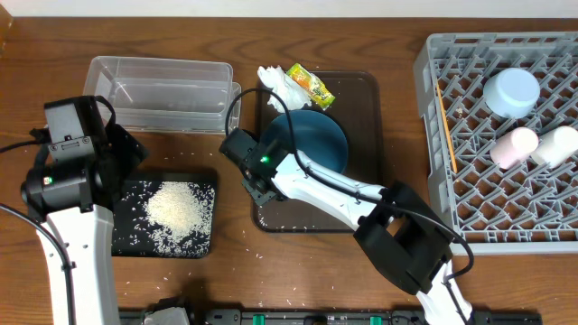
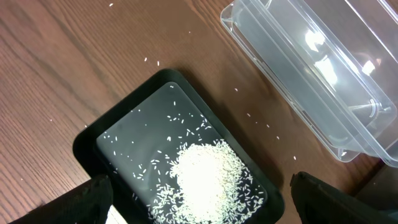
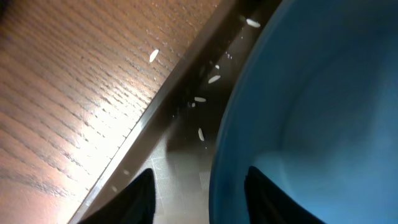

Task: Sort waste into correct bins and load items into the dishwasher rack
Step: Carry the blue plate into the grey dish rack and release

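White napkin [image 1: 278, 87], wrapper [image 1: 312, 87] beside blue plate [image 1: 321, 141]

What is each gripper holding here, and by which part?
Left gripper: nothing, open above the black tray. Right gripper straddles the dark blue plate at its rim; whether it grips yet cannot be told.

Bright, even light from above, with soft shadows.
White glare sits on the clear tub [image 2: 317, 68] and the table [image 3: 87, 118]; the blue plate [image 3: 317, 112] is blurred from closeness.
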